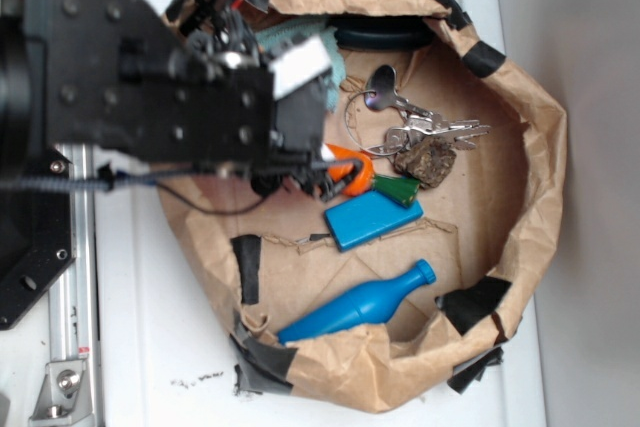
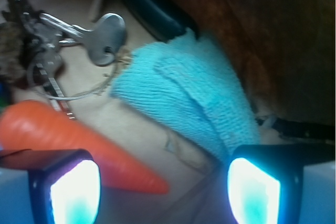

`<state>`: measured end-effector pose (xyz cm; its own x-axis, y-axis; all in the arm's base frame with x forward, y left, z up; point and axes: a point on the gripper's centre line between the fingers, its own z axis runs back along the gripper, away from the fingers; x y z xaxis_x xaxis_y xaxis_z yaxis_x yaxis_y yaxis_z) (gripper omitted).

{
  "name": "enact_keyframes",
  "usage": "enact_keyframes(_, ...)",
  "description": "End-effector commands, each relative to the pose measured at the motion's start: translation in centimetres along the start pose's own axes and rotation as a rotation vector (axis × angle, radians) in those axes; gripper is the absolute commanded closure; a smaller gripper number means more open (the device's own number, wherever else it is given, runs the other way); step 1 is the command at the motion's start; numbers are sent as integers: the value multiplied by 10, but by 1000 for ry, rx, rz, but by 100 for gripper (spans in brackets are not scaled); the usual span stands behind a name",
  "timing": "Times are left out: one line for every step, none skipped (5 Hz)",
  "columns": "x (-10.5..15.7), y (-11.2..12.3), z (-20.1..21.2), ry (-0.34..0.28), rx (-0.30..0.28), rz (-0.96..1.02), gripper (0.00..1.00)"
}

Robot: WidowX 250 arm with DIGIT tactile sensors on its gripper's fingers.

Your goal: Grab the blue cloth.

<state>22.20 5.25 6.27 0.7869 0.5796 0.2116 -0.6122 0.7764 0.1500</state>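
Note:
The blue cloth (image 2: 184, 93) is a pale teal fuzzy piece lying on the brown paper floor, its lower corner reaching my right finger (image 2: 254, 192). In the exterior view only a strip of the cloth (image 1: 295, 44) shows past the arm. My gripper (image 2: 163, 195) is open and low over the paper, with nothing between its fingers. The cloth sits just ahead and to the right of the gap. An orange carrot (image 2: 68, 140) points into the gap from the left. In the exterior view the gripper (image 1: 295, 172) is mostly hidden under the black arm.
A brown paper wall (image 1: 530, 177) rings the bin. Inside lie a bunch of keys (image 1: 420, 127), a brown lump (image 1: 425, 160), a green piece (image 1: 398, 188), a flat blue block (image 1: 370, 217) and a blue bottle (image 1: 360, 307). A black curved object (image 2: 149, 9) lies behind the cloth.

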Motion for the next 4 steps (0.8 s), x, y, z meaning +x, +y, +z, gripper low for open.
enact_keyframes(13,19,-17,16,-17,28,0)
enact_keyframes(14,19,-20,52,-27,64,0)
enact_keyframes(5,25,-31,55,7,42,0)
enact_keyframes(10,30,-24,29,22,31,0)
